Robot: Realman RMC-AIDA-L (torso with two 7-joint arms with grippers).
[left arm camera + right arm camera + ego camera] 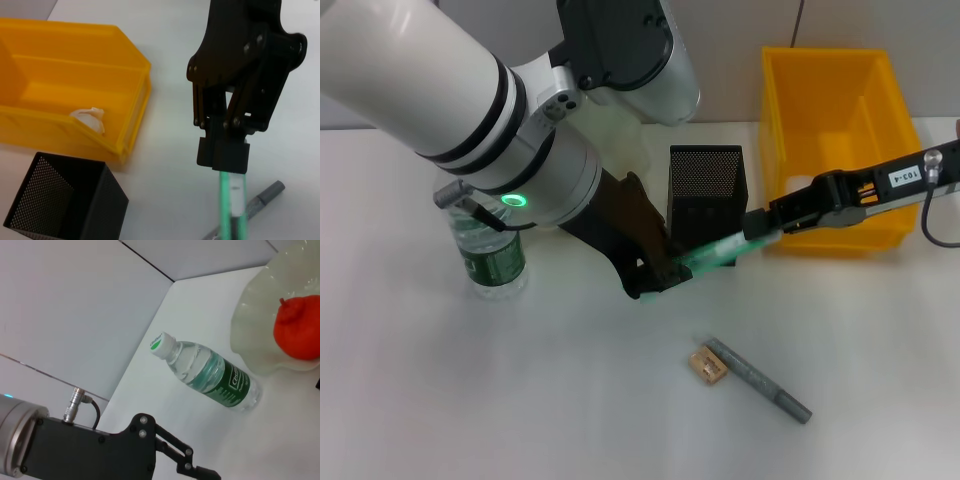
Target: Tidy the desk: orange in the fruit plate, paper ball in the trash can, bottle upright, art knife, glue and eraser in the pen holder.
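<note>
**Glue passed between two tools in front of the pen holder**

A white worktop runs back to a grey wall. At its far right sits the yellow bin point(830, 150), with the paper ball point(89, 119) already inside. The black mesh holder point(707, 195) stands just left of the bin, mid-worktop.

Both arms meet in front of the holder. The left tool reaches in from the upper left and is clamped on one end of the green glue point(715, 252), which hangs tilted above the worktop. The right tool is at the stick's other end; whether it grips there I cannot tell. Judging by this, the stick is being steadied or handed over so it can go upright into the holder.

The bottle point(488, 250) stands near the left edge. The orange point(299, 327) rests in the plate point(255, 325). The knife point(758, 379) and eraser point(706, 364) lie touching near the front edge, not yet collected.
</note>
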